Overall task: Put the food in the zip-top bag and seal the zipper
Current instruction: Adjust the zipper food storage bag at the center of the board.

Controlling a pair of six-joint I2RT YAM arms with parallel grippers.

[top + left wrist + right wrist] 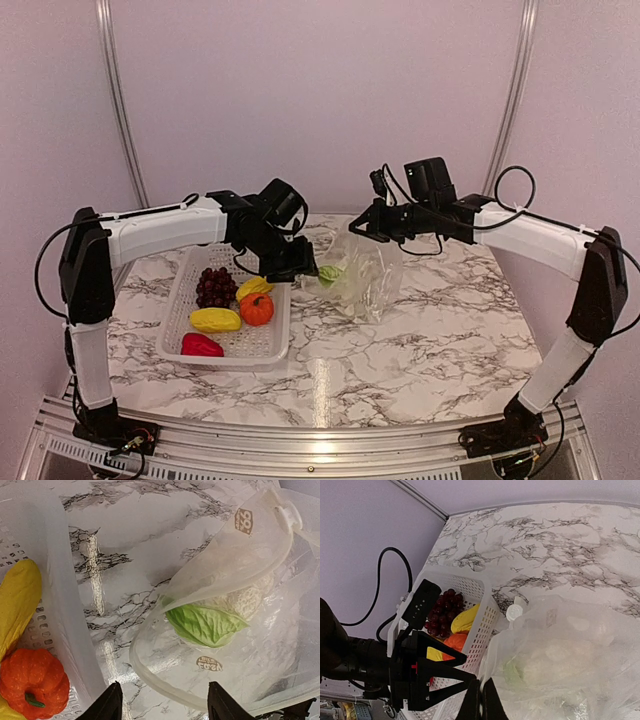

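Pale lilac walls close in a marble-patterned tabletop, with a white perforated basket on my left side of it and the zip-top bag just beside the basket at the middle. My right gripper has its fingers pinched shut on the bag's upper edge, holding the mouth up and open toward the basket. The zipper shows as a thick clear rim curving round that gaping mouth, so it is not sealed. My left gripper hovers between basket and bag with its fingers spread wide and nothing in them. One item is in so far: the pale white-green vegetable lies inside the bag. The grapes, the orange fruit, two yellow pieces and the red pepper sit in the basket. I judge the job early: four kinds of food left to move, then the zipper to close.
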